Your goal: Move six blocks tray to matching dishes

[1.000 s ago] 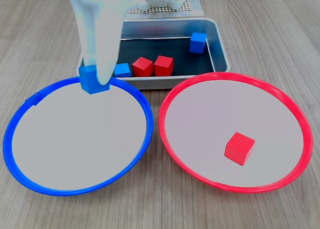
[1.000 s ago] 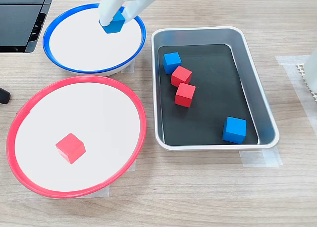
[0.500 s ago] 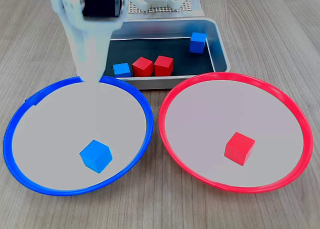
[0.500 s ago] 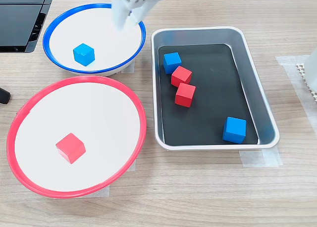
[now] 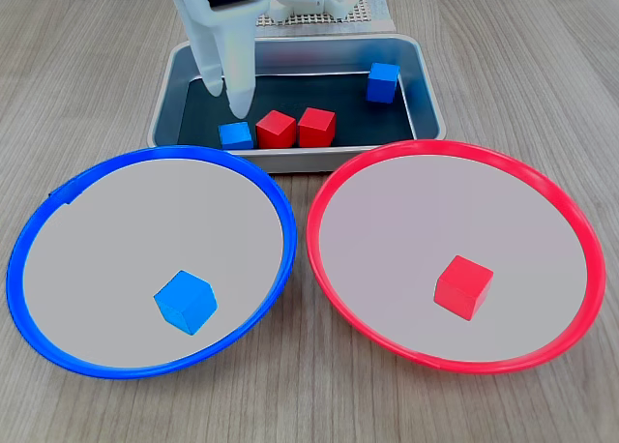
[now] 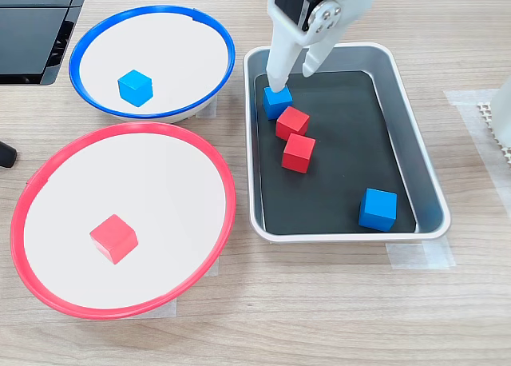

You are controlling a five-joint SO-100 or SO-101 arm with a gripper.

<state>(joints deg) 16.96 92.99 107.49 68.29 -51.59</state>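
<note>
White plastic fingers [image 6: 277,77] hang parted over the upper left end of the tray [image 6: 415,142], holding nothing; the gripper [image 5: 230,95] has its tips just above a blue cube [image 6: 277,101], which sits at the tray's near-left corner in the front view [image 5: 235,134]. Right beside that cube lie two red cubes [image 6: 292,123] [image 6: 299,153], the nearer one touching or almost touching it. A second blue cube [image 6: 377,208] rests apart at the tray's lower right. Out beyond the tray, the blue dish [image 6: 96,102] at upper left holds one blue cube [image 6: 135,87], and the red dish [image 6: 48,298] at lower left holds one red cube [image 6: 113,238]. So two look sorted and four remain. My worry is the crowding: the blue cube is tucked between the tray wall and the red neighbour, so a finger coming down could land on the red cube or the rim, nudge the pair askew, or pinch both and carry red into the blue dish.
</note>
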